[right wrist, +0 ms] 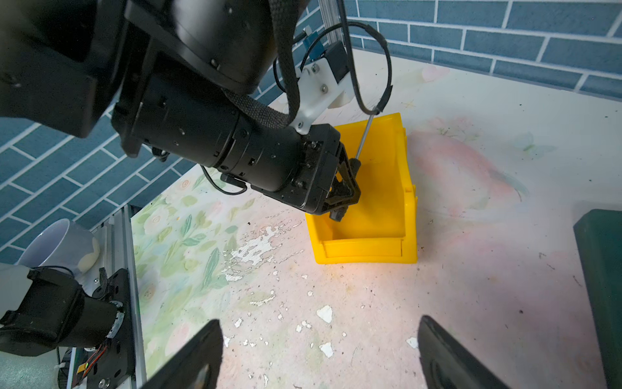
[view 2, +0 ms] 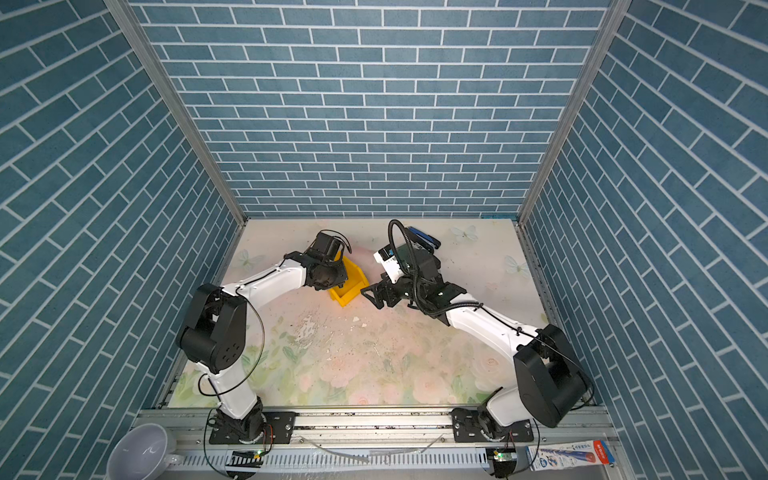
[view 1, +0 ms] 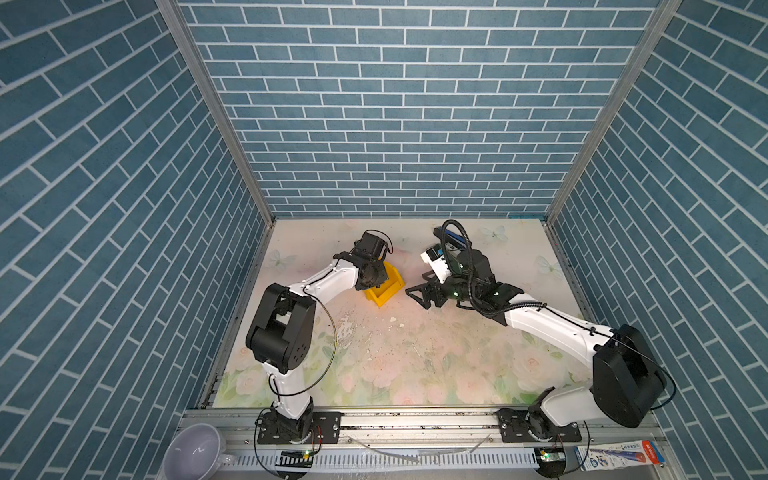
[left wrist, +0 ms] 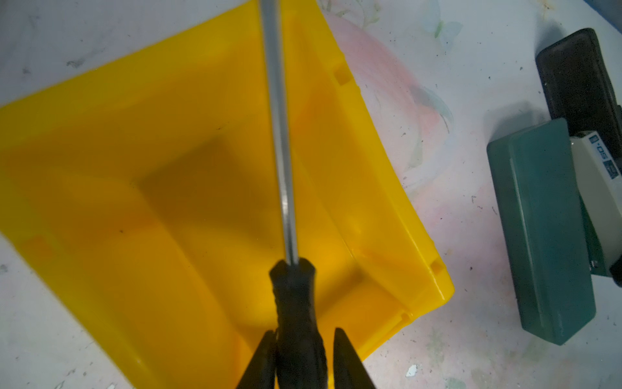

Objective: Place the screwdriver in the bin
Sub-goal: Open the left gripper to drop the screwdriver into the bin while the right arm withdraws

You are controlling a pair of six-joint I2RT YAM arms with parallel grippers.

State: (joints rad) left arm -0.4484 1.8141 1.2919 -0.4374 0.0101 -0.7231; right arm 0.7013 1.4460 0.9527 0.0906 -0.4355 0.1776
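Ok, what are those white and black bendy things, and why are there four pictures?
That's a left arm and a right arm of a robot, with pincher hands called grippers. Two pictures look down from above; the other two come from little cameras on each arm's wrist. On the flowery table stand a yellow bin and a green case. The left gripper has a screwdriver between its jaws over the bin, with a gap on one side, so the grip looks loose. The right gripper is open and holds nothing.

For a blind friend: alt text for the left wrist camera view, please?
A slim black-handled metal screwdriver sits between the left gripper's fingertips, over the open bright yellow plastic bin. A flat dark green case lies apart on the table.
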